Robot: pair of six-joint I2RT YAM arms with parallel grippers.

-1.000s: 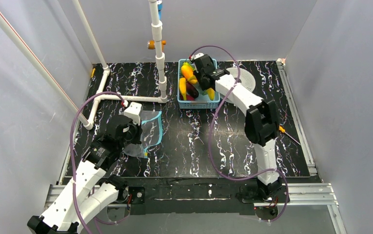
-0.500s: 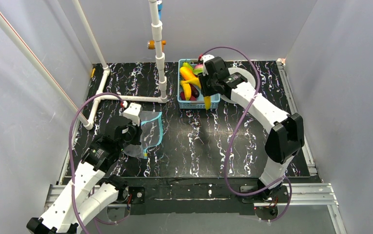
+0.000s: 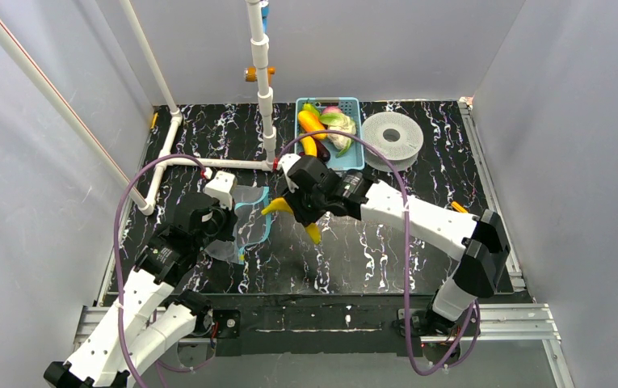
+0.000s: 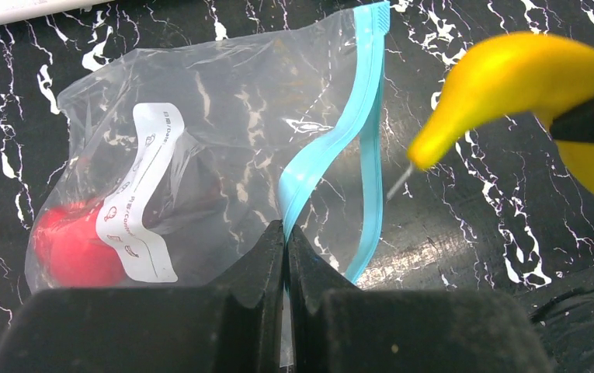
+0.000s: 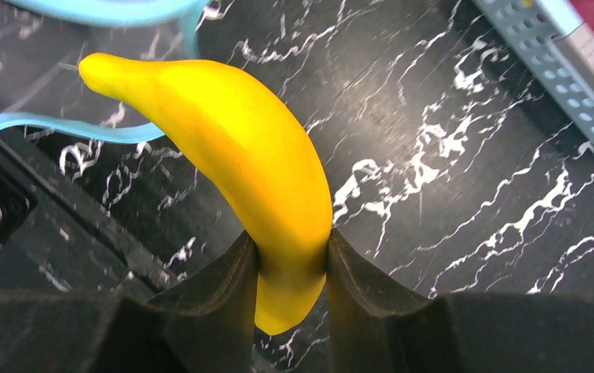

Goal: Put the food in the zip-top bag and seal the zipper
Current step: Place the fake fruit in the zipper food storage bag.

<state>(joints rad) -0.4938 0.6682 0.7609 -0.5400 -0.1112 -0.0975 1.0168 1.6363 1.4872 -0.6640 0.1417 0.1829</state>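
The clear zip-top bag point(image 3: 246, 217) lies at the left, its mouth facing right, and also shows in the left wrist view point(image 4: 224, 132). A red apple point(image 4: 72, 247) sits inside it. My left gripper point(image 4: 286, 233) is shut on the upper lip of the pale-blue zipper point(image 4: 321, 159) and holds the mouth open. My right gripper point(image 5: 292, 256) is shut on a yellow banana point(image 5: 239, 148). In the top view the banana point(image 3: 276, 207) hangs just right of the bag's mouth, outside it. The blue basket point(image 3: 354, 103) at the back holds a cauliflower point(image 3: 339, 129) and other food.
A white pipe frame point(image 3: 265, 97) stands at the back left, with a horizontal run point(image 3: 208, 162) behind the bag. A grey round disc point(image 3: 392, 136) lies right of the basket. A small orange item point(image 3: 459, 207) lies near the right arm.
My right arm has lifted the banana out of the basket and carried it forward and left to the bag's mouth. The left gripper and bag have stayed put.
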